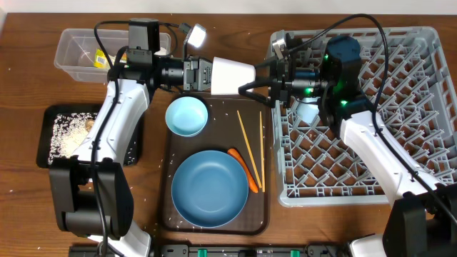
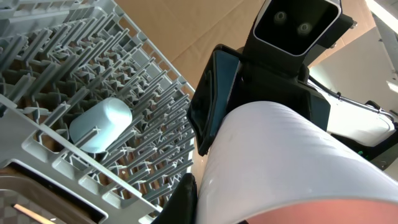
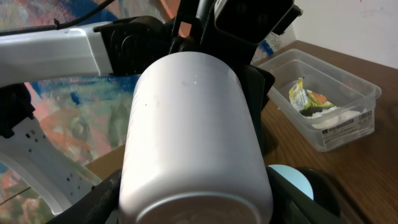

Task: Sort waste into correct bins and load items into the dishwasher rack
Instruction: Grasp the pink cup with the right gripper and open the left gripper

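Overhead: cup caught mid-handover, and a drop is the danger

The white cup [image 1: 232,76] hangs on its side in the air just left of the dishwasher rack [image 1: 357,193], clear of the bench. The left end effector [image 1: 207,74] is clamped on the cup's mouth end. The right end effector [image 1: 263,91] reaches out over the rack's left edge, its fingers [image 1: 250,88] spread either side of the cup's base. Whether they press it I cannot tell.

The risk, as I judge it: if the left lets go before the right has firm hold, the smooth cup could slip and fall onto the brown serving tray [image 1: 166,178] beside the rack, perhaps onto the bowl. Both arms pulling at once could also twist it loose.

**Count**
- **Cups:** two, the white one and a light-blue cup [image 1: 308,112] lying inside the rack's left part.
- **On the serving tray, left of the rack:**
  - one bowl [image 1: 186,116]
  - one blue plate [image 1: 210,187]
  - two chopsticks [image 1: 250,148]
  - one carrot [image 1: 244,169]
- **Bins, farther left of the rack:** two.
  - a clear tub [image 1: 68,43] with one wrapper [image 3: 305,96] and one tissue [image 3: 326,116]
  - a black tray [image 1: 41,135] holding rice [image 1: 68,139]
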Robot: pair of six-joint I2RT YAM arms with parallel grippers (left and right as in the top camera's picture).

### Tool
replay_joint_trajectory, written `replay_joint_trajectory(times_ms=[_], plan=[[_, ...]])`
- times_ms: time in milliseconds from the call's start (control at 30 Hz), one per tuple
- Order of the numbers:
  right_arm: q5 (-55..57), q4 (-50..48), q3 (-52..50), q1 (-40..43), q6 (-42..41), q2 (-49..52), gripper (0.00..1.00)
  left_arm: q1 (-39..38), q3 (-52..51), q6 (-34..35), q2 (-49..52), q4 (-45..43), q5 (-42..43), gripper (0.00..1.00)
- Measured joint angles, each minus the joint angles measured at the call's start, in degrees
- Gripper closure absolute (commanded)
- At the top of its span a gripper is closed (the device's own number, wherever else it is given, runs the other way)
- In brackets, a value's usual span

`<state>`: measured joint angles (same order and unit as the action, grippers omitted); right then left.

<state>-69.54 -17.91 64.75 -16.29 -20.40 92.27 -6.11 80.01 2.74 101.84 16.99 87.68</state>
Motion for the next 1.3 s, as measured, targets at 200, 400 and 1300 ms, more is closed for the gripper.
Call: replay_joint_trajectory(times_ms=[200, 400, 1300], plan=[[-0.2, -0.3, 0.0, -0.5, 0.0, 0.0, 0.68, -1.4, 0.0, -0.6, 0.0, -0.2, -1.6, 0.58], [-1.6, -0.5, 0.0, -0.3, 0.0, 0.0, 0.69, -2.9, 0.0, -0.2, 0.0, -0.1, -2.8, 0.48], [9.2, 22.7, 0.0, 10.8, 7.6, 0.0, 0.73, 5.0, 0.0, -0.2, 0.0, -0.1, -4.8, 0.46]])
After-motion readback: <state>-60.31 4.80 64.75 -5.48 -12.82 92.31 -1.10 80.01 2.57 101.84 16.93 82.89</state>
